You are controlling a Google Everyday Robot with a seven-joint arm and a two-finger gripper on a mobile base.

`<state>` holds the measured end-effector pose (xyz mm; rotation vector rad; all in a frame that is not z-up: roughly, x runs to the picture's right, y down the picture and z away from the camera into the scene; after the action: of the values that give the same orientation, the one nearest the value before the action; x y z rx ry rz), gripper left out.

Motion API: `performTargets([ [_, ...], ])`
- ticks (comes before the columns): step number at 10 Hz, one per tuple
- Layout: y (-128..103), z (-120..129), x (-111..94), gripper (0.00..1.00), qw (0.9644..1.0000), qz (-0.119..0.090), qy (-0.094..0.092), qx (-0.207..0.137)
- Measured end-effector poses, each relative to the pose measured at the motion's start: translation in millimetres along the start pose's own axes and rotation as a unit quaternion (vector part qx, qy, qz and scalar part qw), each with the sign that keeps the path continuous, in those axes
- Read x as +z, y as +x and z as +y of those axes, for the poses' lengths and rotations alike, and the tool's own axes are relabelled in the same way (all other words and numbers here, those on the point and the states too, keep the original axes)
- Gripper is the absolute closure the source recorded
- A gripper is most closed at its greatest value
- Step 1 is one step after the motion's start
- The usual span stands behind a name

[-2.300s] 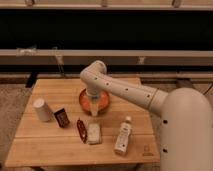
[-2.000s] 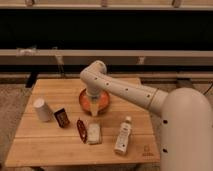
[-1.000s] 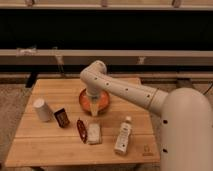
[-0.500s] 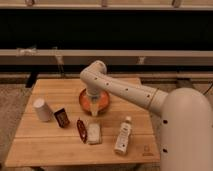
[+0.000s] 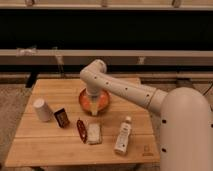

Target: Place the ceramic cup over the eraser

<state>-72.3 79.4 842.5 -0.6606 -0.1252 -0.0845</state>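
The table [image 5: 55, 90] holds six things. The cup [image 5: 42, 110] stands near the left edge, wide end down as far as the view lets one judge. The eraser [image 5: 62, 117] lies just right of it, close but apart. Further right lie a slim red object [image 5: 82, 130], a pale block [image 5: 94, 134] beside it, and a white bottle [image 5: 123, 136]. The arm [image 5: 125, 90] bends down over the orange bowl [image 5: 106, 100], and the gripper [image 5: 94, 106] hangs inside or just above it, well apart from cup and eraser. The gripper is open; whether it has hold of anything cannot be told.
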Motion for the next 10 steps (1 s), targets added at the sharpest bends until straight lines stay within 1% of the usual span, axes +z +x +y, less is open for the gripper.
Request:
performTargets([
  [2, -29.2, -25.9, -13.4, 0.2, 0.9993, -0.01, 0.014, -0.032],
  [3, -41.4, -34.9, -19.6, 0.2, 0.9987, -0.009, 0.018, -0.047],
  [5, -84.4, -56.7, -39.2, 0.2, 0.9945, -0.014, 0.034, -0.098],
  [6, -97.9, -61.4, -47.2, 0.2, 0.9923, -0.015, 0.042, -0.116],
  [7, -118.2, -64.7, -63.6, 0.2, 0.9876, -0.014, 0.054, -0.146],
  [8, -128.1, -64.1, -69.0, 0.2, 0.9853, -0.015, 0.059, -0.159],
  [9, -148.3, -59.8, -77.6, 0.2, 0.9802, -0.018, 0.07, -0.184],
  [10, -168.2, -52.2, -82.4, 0.2, 0.9748, -0.02, 0.076, -0.209],
])
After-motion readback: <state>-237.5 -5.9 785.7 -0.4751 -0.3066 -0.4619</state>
